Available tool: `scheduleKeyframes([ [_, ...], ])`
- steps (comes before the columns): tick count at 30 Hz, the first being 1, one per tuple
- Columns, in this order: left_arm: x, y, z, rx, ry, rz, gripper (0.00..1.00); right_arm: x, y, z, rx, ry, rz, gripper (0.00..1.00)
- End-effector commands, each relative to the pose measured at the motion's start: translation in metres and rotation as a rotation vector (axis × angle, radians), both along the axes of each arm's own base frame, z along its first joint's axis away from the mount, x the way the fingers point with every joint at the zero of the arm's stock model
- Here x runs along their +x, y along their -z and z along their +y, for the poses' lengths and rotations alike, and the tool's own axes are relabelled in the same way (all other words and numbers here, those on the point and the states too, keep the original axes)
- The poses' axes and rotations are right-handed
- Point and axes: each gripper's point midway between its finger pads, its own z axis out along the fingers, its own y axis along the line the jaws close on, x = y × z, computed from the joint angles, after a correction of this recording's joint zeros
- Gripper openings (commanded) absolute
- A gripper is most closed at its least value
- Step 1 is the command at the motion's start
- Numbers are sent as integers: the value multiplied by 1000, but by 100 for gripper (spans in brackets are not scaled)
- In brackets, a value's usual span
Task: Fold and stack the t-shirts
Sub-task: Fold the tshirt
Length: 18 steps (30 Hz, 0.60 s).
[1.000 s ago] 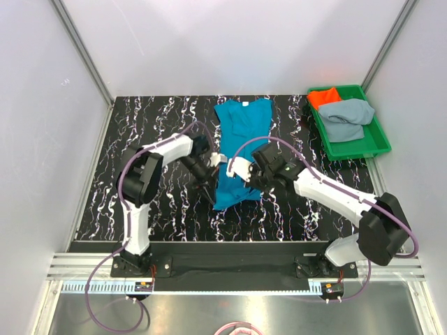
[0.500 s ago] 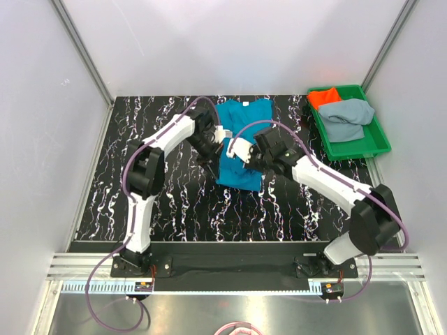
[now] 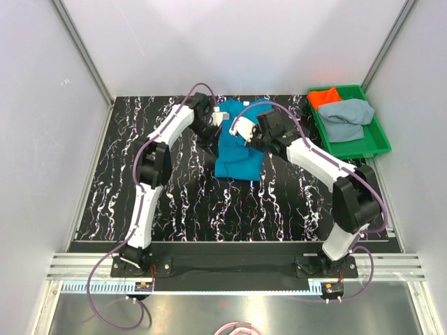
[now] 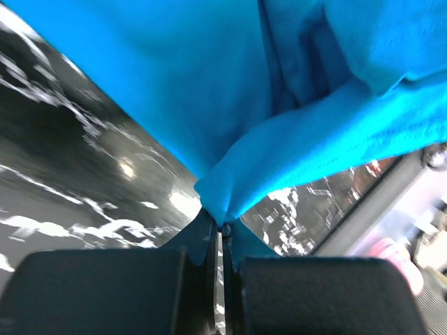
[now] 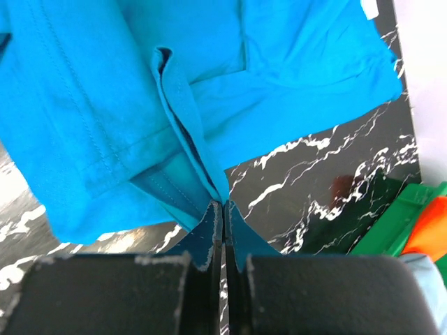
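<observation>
Grips the soft teal-blue cloth t-shirt (image 3: 238, 158) with left hand (image 4: 222, 227) and right hand (image 5: 223, 210) — both pinched tight on folded edges; small white tag (image 5: 368, 7) — unreadable.

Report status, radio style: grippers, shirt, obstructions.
Left gripper shut on teal t-shirt. Right gripper shut on same. Shirt doubled over on table. Other shirts in green tray, clear.

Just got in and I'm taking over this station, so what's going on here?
Both arms are on the teal shirt, apparently mid-fold. The left end effector and right end effector are each shut on a pinch of its cloth, side by side toward the far edge of the table, and the shirt looks doubled over below them. The orange shirt and grey shirt lie in the green tray at the far right.
</observation>
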Motion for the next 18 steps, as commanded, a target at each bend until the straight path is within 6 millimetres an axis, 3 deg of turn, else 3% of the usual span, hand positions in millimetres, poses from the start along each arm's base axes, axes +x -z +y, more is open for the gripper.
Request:
scheduleKeyframes([
  [1,30,-7,-1,4,-16,-113,0,31,-27,5,27,17,-101,0],
  [9,78,-11,-10,-4,-60,-276,0,57,-6,15,22,27,-92,0],
  [18,102,-1,-6,41,-100,-344,0,90,10,10,15,75,-111,0],
])
